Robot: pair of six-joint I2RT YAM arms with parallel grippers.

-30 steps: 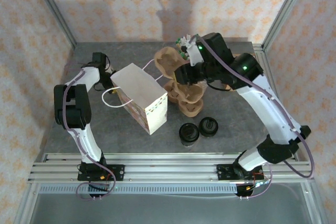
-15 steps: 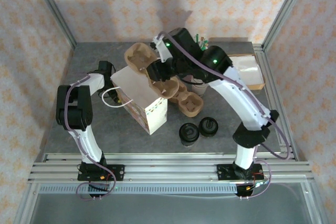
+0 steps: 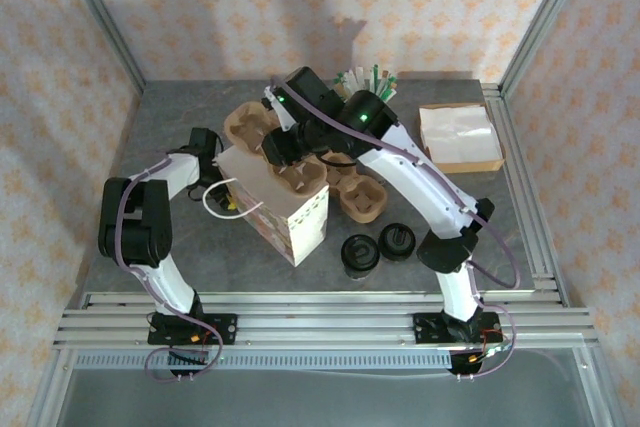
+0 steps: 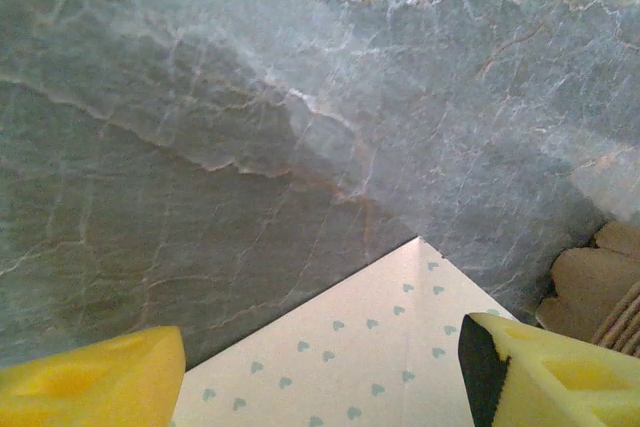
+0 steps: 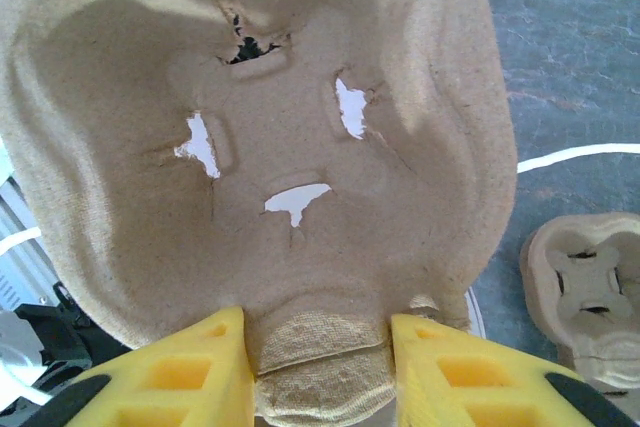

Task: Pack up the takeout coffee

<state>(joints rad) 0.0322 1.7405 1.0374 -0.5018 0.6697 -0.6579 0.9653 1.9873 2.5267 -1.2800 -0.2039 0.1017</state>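
Carrier [image 5: 270,177] now above bag [image 3: 292,225] (two black lids [image 3: 361,254] [image 3: 397,240])

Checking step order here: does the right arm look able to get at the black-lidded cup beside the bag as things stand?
Probably not yet. The black-lidded cup stands uncovered on the table, but the right gripper is shut on a cardboard carrier above the paper bag and must release that first.

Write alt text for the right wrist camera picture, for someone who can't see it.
The right hand pinches the middle ridge of a brown pulp cup carrier between yellow fingers, seen close up. A second carrier lies on the grey table at lower right.
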